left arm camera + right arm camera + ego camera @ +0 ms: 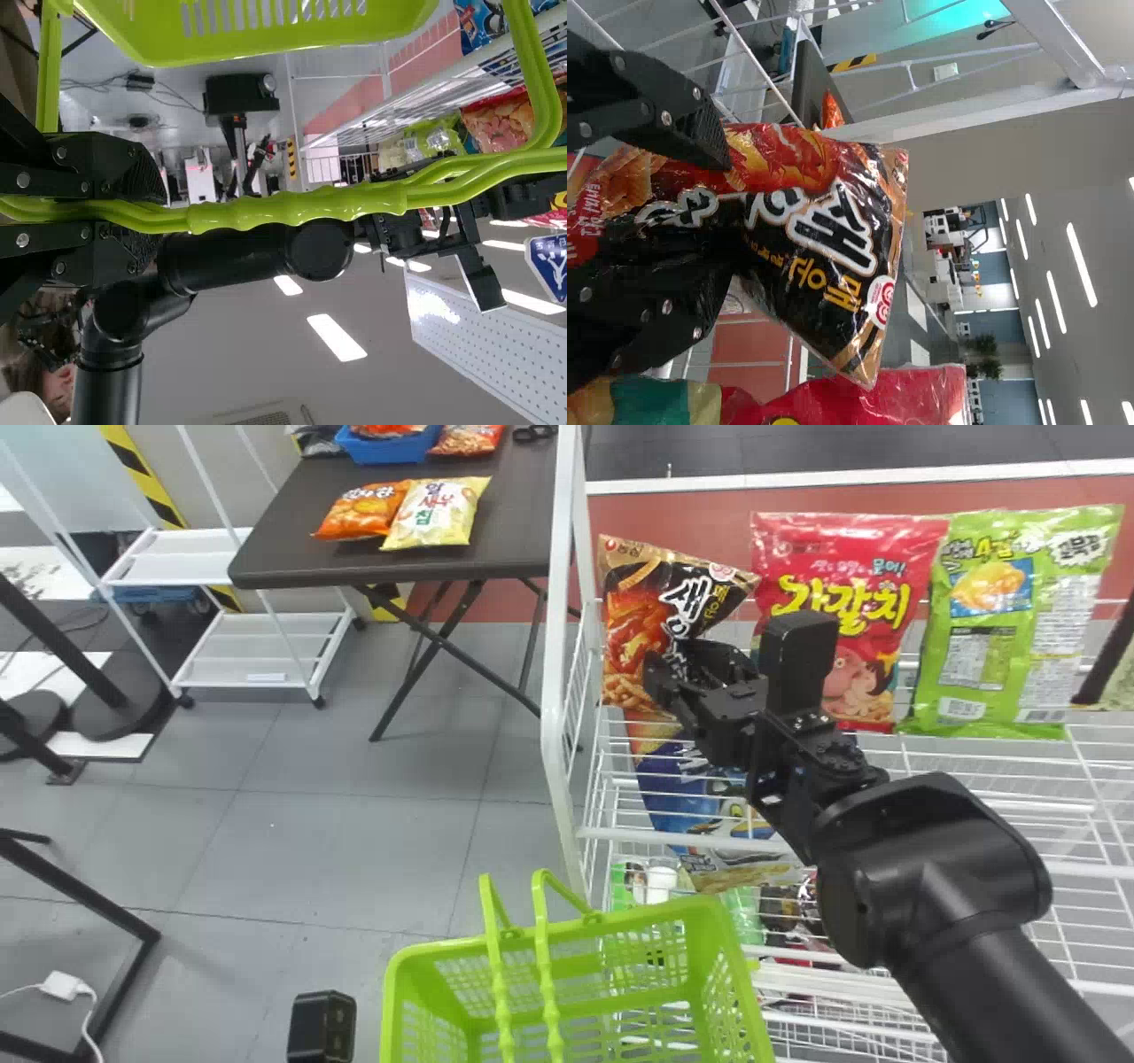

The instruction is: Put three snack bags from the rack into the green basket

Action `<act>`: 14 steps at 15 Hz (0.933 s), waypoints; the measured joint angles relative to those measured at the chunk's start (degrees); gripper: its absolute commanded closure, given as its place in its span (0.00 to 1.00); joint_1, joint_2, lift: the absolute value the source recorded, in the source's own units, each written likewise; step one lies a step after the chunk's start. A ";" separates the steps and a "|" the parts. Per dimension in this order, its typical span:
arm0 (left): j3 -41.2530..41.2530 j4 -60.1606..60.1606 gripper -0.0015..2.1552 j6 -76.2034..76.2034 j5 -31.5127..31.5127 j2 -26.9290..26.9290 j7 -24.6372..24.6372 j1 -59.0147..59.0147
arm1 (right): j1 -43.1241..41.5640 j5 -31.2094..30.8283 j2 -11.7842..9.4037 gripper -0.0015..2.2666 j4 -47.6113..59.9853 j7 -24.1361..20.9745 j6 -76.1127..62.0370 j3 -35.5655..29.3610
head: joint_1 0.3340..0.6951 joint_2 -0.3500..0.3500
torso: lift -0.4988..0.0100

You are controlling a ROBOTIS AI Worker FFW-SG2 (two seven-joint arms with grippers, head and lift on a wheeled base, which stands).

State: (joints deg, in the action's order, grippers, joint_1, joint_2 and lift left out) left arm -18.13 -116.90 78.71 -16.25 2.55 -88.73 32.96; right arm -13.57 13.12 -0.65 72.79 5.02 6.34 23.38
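In the head view, my right gripper [700, 677] is at the black-and-orange snack bag [638, 620], at the rack's left end; the bag tilts and its lower right is hidden. The right wrist view shows the bag [824, 230] squeezed between the fingers of my right gripper [722, 217]. Beside it on the rack stand a red bag [877, 584] and a green bag [983, 655]. The green basket [620, 908] is low in front. A dark part of my left gripper [321, 1027] shows beside it; the left gripper [155, 195] is shut on the basket handles [292, 208].
A white upright post [554, 646] borders the rack [957, 771] on the left. On a lower level lies a blue bag [673, 788]. Beyond the post, a dark table [283, 549] carries more snack bags and a blue bin [390, 447].
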 measured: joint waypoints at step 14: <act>-5.17 1.22 1.00 4.35 -0.76 0.18 -0.81 -6.44 | 25.38 0.86 -3.43 0.99 37.86 4.40 11.19 -11.31 | 1.00 0.69 | 0.98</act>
State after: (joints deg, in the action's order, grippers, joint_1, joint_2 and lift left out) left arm -23.30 -115.68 83.07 -17.02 2.72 -89.54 26.52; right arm 11.81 13.98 -4.08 110.65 9.42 17.52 12.08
